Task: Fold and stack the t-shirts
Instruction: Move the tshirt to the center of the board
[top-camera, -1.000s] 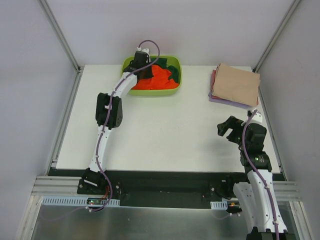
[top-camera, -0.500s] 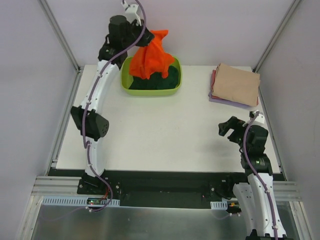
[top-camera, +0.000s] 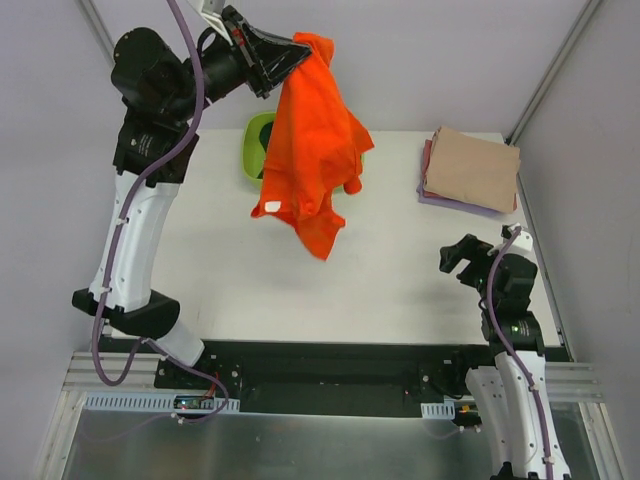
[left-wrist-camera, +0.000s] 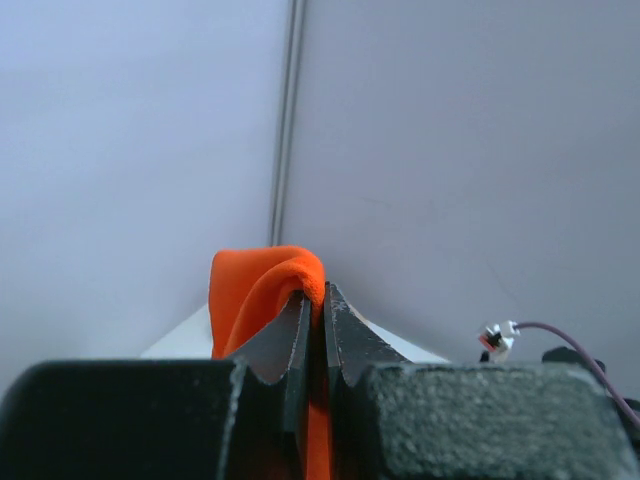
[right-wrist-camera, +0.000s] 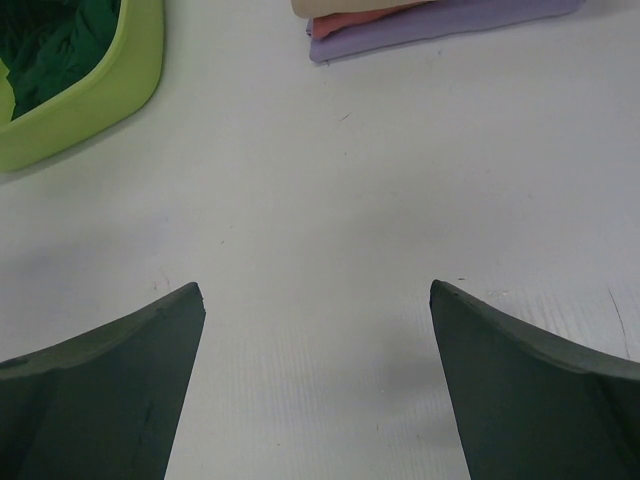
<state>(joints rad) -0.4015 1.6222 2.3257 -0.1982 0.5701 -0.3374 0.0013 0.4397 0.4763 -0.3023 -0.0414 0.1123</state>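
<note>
We have lifted the orange t-shirt (top-camera: 312, 140) clear of the lime-green tub (top-camera: 254, 150); it now hangs high over the bench (top-camera: 400, 285), pinched tight in our left claw (left-wrist-camera: 315, 292). Our right claw (right-wrist-camera: 318, 290) waits low, spread wide; laying the shirt flat comes next, we judge.

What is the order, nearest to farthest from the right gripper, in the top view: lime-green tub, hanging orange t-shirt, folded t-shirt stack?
From the right gripper:
1. folded t-shirt stack, at the far right corner.
2. orange t-shirt, hanging over the middle.
3. lime-green tub, far side, partly behind the shirt.
</note>
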